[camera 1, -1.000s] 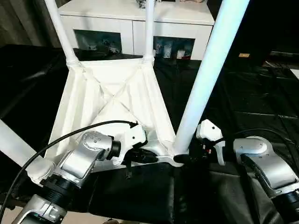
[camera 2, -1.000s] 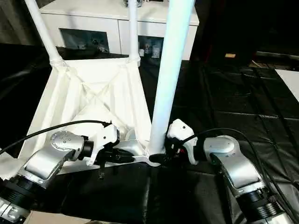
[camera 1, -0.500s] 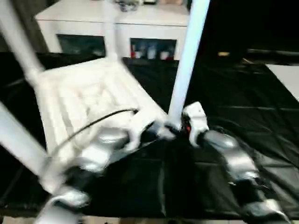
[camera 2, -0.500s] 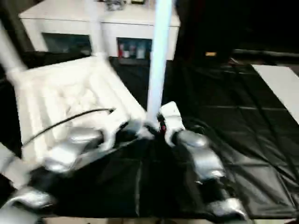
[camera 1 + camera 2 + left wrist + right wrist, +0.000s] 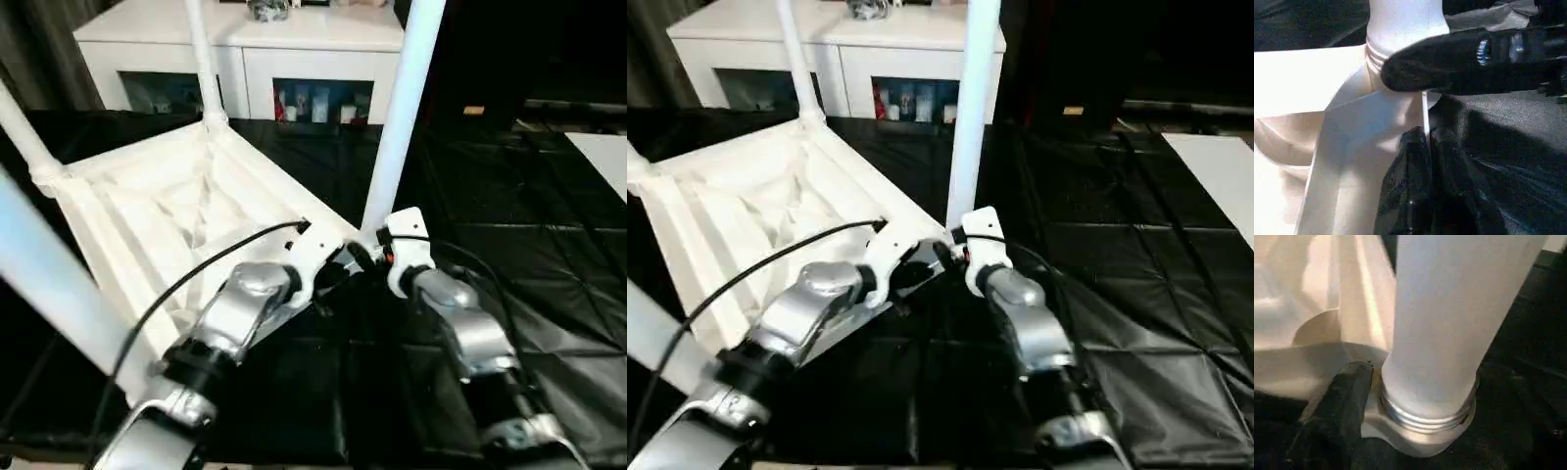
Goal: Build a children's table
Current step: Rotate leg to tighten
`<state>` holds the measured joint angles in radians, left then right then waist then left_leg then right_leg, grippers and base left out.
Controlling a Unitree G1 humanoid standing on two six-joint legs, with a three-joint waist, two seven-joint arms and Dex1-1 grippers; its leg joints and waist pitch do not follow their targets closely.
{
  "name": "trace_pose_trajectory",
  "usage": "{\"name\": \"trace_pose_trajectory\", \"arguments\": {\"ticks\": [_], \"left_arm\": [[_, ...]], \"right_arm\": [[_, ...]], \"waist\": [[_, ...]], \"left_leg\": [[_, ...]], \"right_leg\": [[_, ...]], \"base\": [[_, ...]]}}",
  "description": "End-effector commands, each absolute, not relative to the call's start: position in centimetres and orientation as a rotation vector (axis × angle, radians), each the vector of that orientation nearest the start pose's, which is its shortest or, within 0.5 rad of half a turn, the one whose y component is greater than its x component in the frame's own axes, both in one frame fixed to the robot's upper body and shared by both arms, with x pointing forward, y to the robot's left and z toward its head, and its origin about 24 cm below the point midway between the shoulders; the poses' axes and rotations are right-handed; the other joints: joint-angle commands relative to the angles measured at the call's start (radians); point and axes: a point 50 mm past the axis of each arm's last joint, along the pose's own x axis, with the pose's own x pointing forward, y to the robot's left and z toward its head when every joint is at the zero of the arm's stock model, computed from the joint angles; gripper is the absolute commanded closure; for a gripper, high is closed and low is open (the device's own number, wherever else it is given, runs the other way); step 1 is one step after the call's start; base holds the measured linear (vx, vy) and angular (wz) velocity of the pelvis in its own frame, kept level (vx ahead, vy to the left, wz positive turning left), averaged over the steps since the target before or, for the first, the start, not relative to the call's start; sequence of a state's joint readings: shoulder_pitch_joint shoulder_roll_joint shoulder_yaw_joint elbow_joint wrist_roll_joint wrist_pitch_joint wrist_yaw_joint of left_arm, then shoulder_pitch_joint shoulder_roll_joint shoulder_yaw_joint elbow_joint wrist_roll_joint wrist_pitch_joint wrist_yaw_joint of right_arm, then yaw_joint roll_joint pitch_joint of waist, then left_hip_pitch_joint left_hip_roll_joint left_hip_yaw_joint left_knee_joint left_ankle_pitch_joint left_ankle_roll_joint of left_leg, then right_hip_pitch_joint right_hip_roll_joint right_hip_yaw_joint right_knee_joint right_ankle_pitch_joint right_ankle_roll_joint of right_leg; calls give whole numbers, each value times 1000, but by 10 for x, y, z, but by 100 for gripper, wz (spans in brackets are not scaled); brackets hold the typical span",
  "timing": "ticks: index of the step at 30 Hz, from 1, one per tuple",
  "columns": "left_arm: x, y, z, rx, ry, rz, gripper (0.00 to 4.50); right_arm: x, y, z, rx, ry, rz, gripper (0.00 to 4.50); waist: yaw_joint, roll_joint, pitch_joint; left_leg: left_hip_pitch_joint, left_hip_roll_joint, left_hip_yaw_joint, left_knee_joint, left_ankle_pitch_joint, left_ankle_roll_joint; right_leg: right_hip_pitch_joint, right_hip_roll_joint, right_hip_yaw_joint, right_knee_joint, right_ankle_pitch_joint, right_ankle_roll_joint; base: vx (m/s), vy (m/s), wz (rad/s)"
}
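White plastic makes up the upturned rectangular tabletop (image 5: 167, 220), which lies underside up on a black quilted cloth (image 5: 529, 235), its ribbed X-braced faces showing and its body turned so that one corner points toward the robot at about seven o'clock from the tabletop's middle. Four long tapered white tube legs stand in the round corner sockets: the near right leg (image 5: 397, 117) rises at one o'clock from the two grippers, a far leg (image 5: 201, 64) stands at twelve o'clock of the tabletop, another (image 5: 22, 132) at ten o'clock, and the near left leg (image 5: 54, 284) slants across at eight o'clock. The left gripper (image 5: 1426, 139) has its two black fingers pressed together, pinching the thin white edge of the tabletop beside the near right socket. In the left wrist view one black finger (image 5: 1469, 61) of the right gripper lies across the base of the near right leg, just above the ribbed collar. The right gripper (image 5: 1415, 406) stands with its jaws wide apart around that leg's base, one finger (image 5: 1334, 416) against the socket rim (image 5: 1420, 431); whether it presses on the leg I cannot tell. Behind the cloth, at twelve o'clock, stands a white cabinet (image 5: 294, 39) with glass-fronted compartments.
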<state>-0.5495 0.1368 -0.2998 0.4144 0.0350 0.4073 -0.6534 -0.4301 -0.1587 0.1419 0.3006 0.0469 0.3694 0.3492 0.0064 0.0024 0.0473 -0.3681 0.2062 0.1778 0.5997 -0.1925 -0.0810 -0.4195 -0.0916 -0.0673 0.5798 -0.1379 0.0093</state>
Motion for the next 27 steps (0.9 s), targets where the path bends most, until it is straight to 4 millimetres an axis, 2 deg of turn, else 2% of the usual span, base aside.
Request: {"name": "trace_pose_trajectory", "arguments": {"ticks": [1,2,3,5,6,7,10,12,14,15,18,21,22,25,27], "left_arm": [[315,68,58,318,349,-1004,450],[314,69,57,318,351,-1010,450],[311,74,57,313,367,-1036,450],[303,80,55,319,386,-1121,450],[299,83,55,317,395,-1172,450],[290,86,57,309,381,-1283,450],[278,90,61,295,371,-1428,450],[276,93,61,307,385,-1439,450],[277,94,62,312,383,-1430,450],[278,95,62,313,383,-1427,450],[279,96,63,315,383,-1432,450],[278,96,63,312,384,-1441,450],[278,96,63,313,386,-1443,450],[278,96,63,313,387,-1445,450],[278,96,63,313,388,-1445,450]], "right_arm": [[318,-115,71,-206,255,667,64],[317,-117,71,-220,259,678,51],[312,-129,71,-304,284,743,51],[302,-144,70,-398,313,867,51],[296,-150,71,-422,320,934,51],[288,-158,73,-430,334,1010,51],[281,-165,73,-410,358,1072,51],[279,-165,73,-394,364,1096,51],[278,-164,73,-380,366,1107,51],[278,-162,71,-374,363,1109,51],[279,-157,71,-341,349,1130,51],[276,-155,70,-316,357,1169,51],[275,-155,69,-313,370,1188,76],[274,-156,67,-306,384,1190,90],[275,-157,66,-305,394,1190,120]], "waist": [[12,-9,-68],[13,-8,-66],[18,-6,-67],[24,-3,-66],[31,-4,-68],[38,-3,-64],[38,-6,-64],[42,-5,-63],[48,-4,-59],[49,-9,-59],[48,-9,-60],[50,-9,-62],[51,-10,-61],[52,-8,-63],[52,-8,-64]], "left_leg": [[-3,13,-2,-74,-203,56],[-3,14,0,-75,-205,59],[3,15,-1,-73,-211,57],[6,15,4,-70,-206,58],[8,17,2,-71,-217,61],[9,21,3,-73,-227,63],[6,19,3,-75,-228,71],[13,23,4,-76,-240,69],[21,23,8,-76,-271,53],[18,22,7,-78,-276,45],[12,21,3,-80,-271,35],[13,20,4,-78,-265,36],[11,20,4,-78,-257,39],[9,20,4,-77,-239,39],[9,20,4,-76,-228,41]], "right_leg": [[63,-34,31,-56,-268,-192],[59,-35,31,-59,-275,-193],[61,-35,31,-59,-279,-198],[55,-35,35,-58,-262,-211],[59,-36,33,-57,-264,-213],[55,-38,36,-56,-258,-216],[56,-35,36,-53,-247,-230],[51,-36,37,-53,-258,-236],[44,-34,40,-59,-299,-231],[47,-35,40,-59,-322,-222],[51,-38,39,-61,-351,-194],[49,-37,40,-61,-345,-193],[50,-37,40,-60,-336,-196],[53,-37,40,-58,-320,-197],[53,-37,40,-55,-301,-204]], "base": [[0,0,0],[0,0,0],[0,0,0],[0,0,0],[0,0,0],[0,0,0],[0,0,0],[0,0,0],[0,0,0],[0,0,0],[0,0,0],[0,0,0],[0,0,0],[0,0,0],[0,0,0]]}}
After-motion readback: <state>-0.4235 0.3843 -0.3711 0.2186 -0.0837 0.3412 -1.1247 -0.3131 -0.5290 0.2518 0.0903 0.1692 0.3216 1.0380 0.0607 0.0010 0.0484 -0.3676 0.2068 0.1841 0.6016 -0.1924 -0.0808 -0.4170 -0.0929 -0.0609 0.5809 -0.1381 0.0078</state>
